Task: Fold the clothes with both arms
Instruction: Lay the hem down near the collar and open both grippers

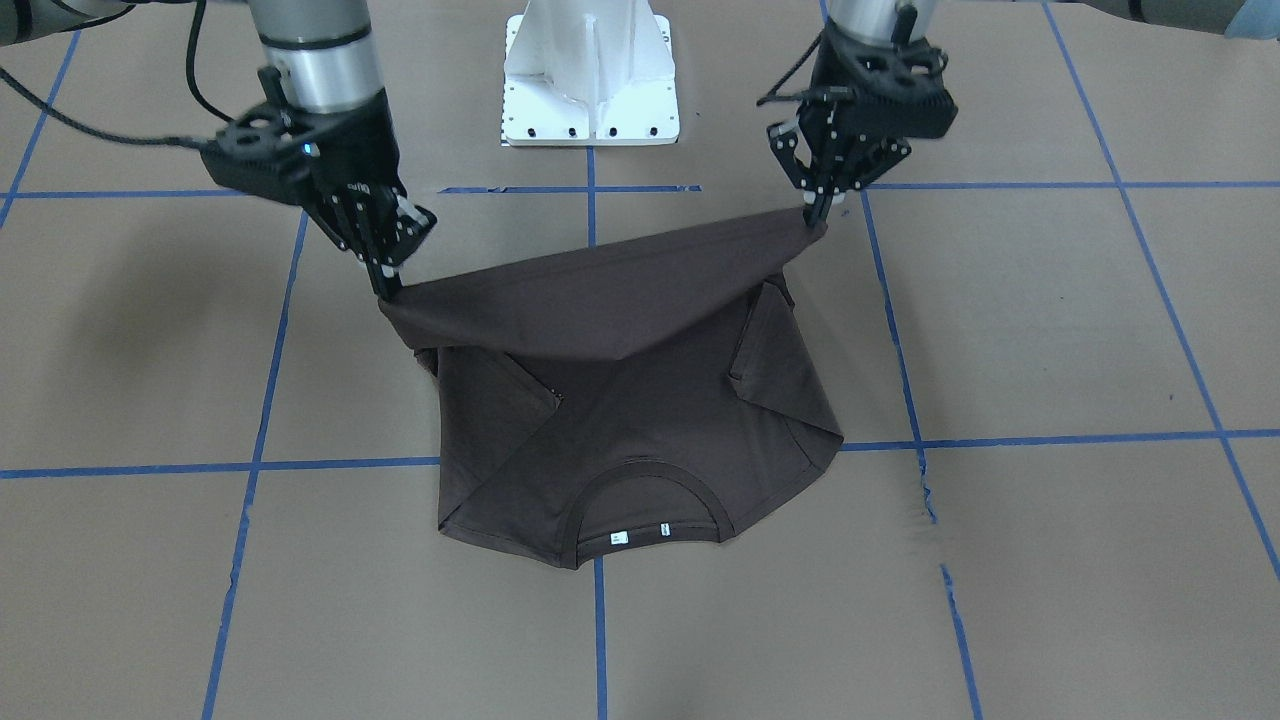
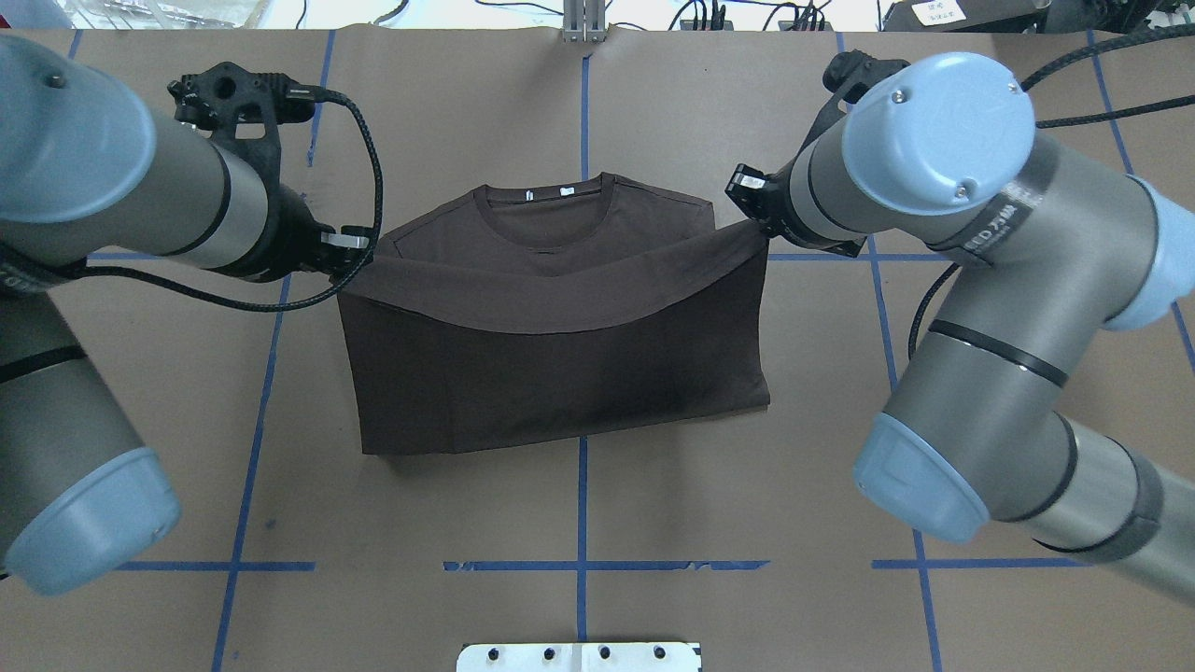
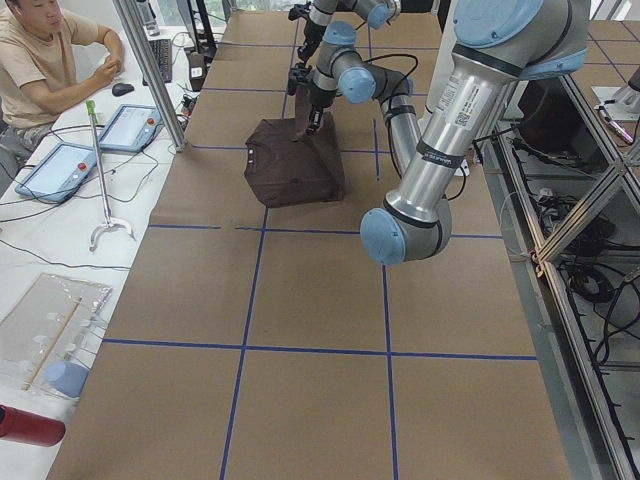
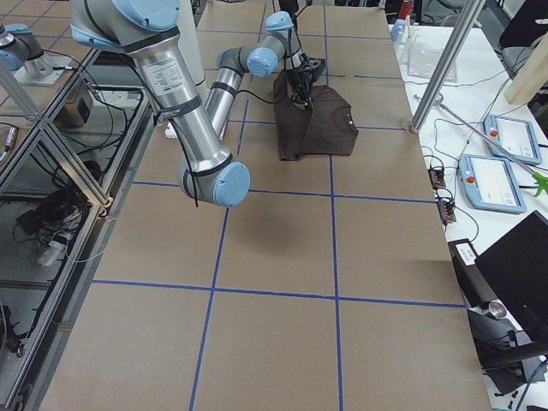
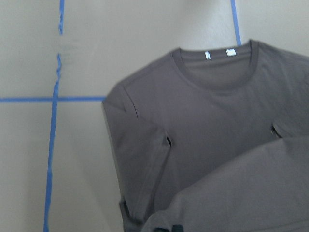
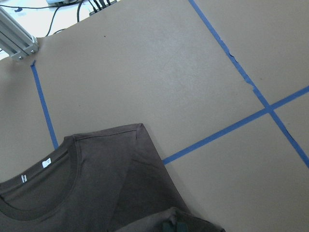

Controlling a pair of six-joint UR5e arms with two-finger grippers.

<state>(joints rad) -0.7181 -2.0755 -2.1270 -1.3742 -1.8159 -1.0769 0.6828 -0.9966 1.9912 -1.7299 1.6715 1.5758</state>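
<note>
Where brown paper covers the table [image 1: 1050, 320], blue tape [image 1: 1060, 438] grids it; an operator [image 3: 45, 60] sits at a side desk. The shirt [image 1: 620, 400] lies before the pedestal [image 1: 590, 80], collar away from it. My left gripper [image 1: 815, 212] and right gripper [image 1: 388, 285], both pinched closed, each hold a hem corner raised above the cloth.

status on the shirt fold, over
Left gripper, right gripper shut on T-shirt hem corners. Hem lifted, sagging mid-span, sleeves tucked in. Nothing seen blocking the fold.

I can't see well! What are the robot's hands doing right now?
Left gripper: closed, holding the T-shirt.
Right gripper: closed, holding the T-shirt too.
</note>
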